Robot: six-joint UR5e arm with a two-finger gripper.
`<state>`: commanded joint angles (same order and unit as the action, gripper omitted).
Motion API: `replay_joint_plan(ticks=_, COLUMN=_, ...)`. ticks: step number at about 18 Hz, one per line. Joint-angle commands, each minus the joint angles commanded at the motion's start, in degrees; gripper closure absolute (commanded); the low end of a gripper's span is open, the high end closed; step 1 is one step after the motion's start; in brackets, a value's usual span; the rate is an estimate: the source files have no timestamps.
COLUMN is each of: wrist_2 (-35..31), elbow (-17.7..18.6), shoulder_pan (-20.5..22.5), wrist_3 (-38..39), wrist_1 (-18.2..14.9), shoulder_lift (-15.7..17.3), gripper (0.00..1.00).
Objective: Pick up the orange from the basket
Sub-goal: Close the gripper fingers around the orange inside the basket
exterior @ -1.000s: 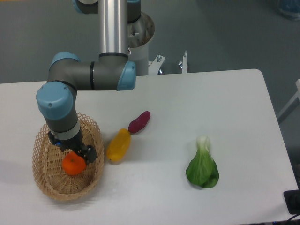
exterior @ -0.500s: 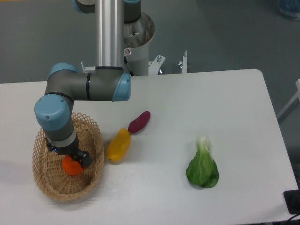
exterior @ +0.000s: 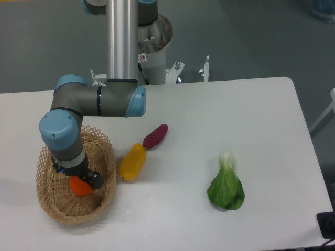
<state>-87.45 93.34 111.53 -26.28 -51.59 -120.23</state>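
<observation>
The orange (exterior: 79,186) lies inside the tan wicker basket (exterior: 52,205) at the table's front left. Only its lower part shows, because my gripper (exterior: 82,181) points straight down right on top of it and covers the rest. The dark gripper body (exterior: 93,178) sits against the orange's right side. The fingers are hidden under the wrist (exterior: 68,151), so I cannot see whether they are closed on the fruit.
A yellow elongated fruit (exterior: 132,162) lies just right of the basket, with a purple oblong vegetable (exterior: 155,136) behind it. A green leafy vegetable (exterior: 226,186) lies at the front right. The arm's base column (exterior: 123,39) stands at the back.
The gripper has come down and slightly left onto the orange, hiding more of it. In the last half second it barely moved.
</observation>
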Motion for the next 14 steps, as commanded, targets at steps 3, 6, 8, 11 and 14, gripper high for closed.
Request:
replay_joint_plan(ticks=3, wrist_2=0.0, elbow=0.2, shoulder_pan=0.0, wrist_3=0.2, wrist_1=0.2, shoulder_lift=0.1, gripper=0.22)
replay_joint_plan(ticks=6, wrist_2=0.0, elbow=0.3, shoulder_pan=0.1, wrist_3=0.1, wrist_1=0.2, shoulder_lift=0.1, gripper=0.28)
replay_joint_plan(ticks=8, wrist_2=0.0, elbow=0.3, shoulder_pan=0.0, wrist_3=0.0, wrist_1=0.2, shoulder_lift=0.0, gripper=0.3)
replay_joint_plan(ticks=11, wrist_2=0.0, elbow=0.3, shoulder_pan=0.1, wrist_3=-0.1, wrist_1=0.2, shoulder_lift=0.1, gripper=0.36)
replay_joint_plan(ticks=14, wrist_2=0.0, elbow=0.0, shoulder_pan=0.1, wrist_3=-0.3, wrist_1=0.2, shoulder_lift=0.3, gripper=0.39)
